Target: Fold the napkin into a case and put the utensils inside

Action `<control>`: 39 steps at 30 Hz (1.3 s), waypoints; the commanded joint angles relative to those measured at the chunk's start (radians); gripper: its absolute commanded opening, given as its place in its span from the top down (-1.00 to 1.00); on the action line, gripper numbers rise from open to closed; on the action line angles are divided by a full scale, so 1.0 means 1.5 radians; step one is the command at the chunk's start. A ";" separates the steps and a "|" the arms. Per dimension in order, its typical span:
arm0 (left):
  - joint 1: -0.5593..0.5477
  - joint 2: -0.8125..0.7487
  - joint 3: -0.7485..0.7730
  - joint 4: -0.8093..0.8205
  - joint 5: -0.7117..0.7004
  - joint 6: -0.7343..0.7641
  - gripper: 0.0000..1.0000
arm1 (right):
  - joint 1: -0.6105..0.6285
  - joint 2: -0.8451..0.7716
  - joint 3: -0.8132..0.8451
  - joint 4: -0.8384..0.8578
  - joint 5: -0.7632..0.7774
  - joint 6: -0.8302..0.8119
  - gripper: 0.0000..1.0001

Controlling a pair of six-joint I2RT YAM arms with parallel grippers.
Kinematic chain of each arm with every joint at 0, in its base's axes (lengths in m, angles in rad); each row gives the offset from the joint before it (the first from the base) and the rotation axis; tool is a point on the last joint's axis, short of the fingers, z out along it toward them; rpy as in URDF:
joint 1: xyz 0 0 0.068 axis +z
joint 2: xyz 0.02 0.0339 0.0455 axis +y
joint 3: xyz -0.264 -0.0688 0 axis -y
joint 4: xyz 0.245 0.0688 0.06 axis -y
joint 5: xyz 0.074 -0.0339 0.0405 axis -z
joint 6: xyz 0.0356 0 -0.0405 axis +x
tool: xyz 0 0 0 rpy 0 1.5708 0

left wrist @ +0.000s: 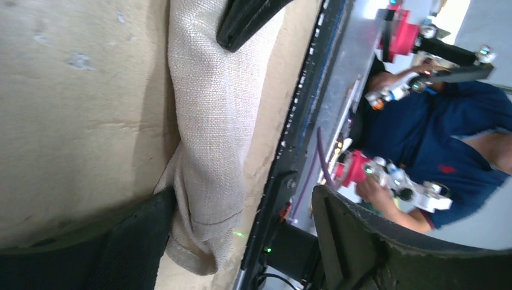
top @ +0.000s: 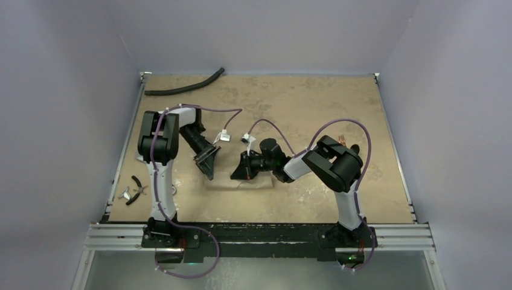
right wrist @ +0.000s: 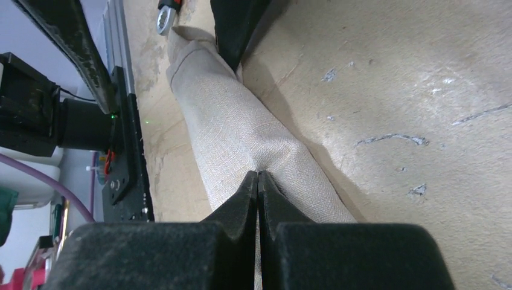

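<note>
The napkin (right wrist: 235, 121), bunched lengthwise at centre frame, is pinched by the right gripper (right wrist: 258, 181); the left gripper (left wrist: 241, 202) is spread open.

Soft beige woven cloth napkin (right wrist: 241, 133), plain, with tiny criss-cross threads. Sandy tan desk (top: 290, 103) with pale blotchy patches and little grey-white scuffs. Long black curved rubber hose (top: 184, 86). Dull black right claw (right wrist: 258, 181). Thin purple cables (top: 211, 109). Shiny silver metal rail (top: 259, 232). Plain pale lilac-grey walls (top: 60, 90).

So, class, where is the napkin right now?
In the top view the napkin lies bunched just left of centre, between the left gripper and the right gripper, which pinches it.
</note>
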 commanded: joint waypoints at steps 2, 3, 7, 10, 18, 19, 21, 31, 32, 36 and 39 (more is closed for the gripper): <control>0.028 -0.064 0.030 0.254 -0.088 -0.020 -0.75 | 0.005 0.025 0.002 -0.051 0.061 -0.054 1.00; 0.032 -0.075 0.040 0.258 -0.099 -0.025 -0.77 | 0.007 0.024 0.003 -0.055 0.063 -0.058 1.00; 0.034 -0.136 0.069 0.334 -0.151 -0.091 -0.84 | 0.009 0.013 0.004 -0.062 0.065 -0.074 1.00; 0.034 -0.194 0.074 0.413 -0.192 -0.143 -0.88 | 0.009 0.003 0.010 -0.072 0.063 -0.089 1.00; 0.016 -0.291 0.021 0.460 -0.205 -0.177 -0.94 | 0.011 -0.002 0.025 -0.098 0.070 -0.117 1.00; 0.016 -0.298 0.016 0.448 -0.181 -0.173 -0.94 | 0.011 -0.004 0.026 -0.101 0.073 -0.117 1.00; 0.015 -0.302 0.024 0.407 -0.125 -0.167 -0.95 | 0.011 -0.007 0.028 -0.102 0.073 -0.120 1.00; 0.015 -0.294 -0.096 0.292 0.046 -0.029 -0.42 | 0.010 -0.010 0.031 -0.073 -0.004 -0.162 1.00; 0.015 -0.293 -0.116 0.300 0.038 -0.016 -0.37 | 0.010 -0.008 0.034 -0.075 -0.009 -0.169 1.00; 0.016 -0.281 -0.141 0.305 0.032 0.029 -0.13 | 0.009 0.000 0.045 -0.093 -0.035 -0.188 1.00; 0.016 -0.293 -0.136 0.314 0.046 0.048 -0.07 | 0.009 0.003 0.050 -0.106 -0.039 -0.198 1.00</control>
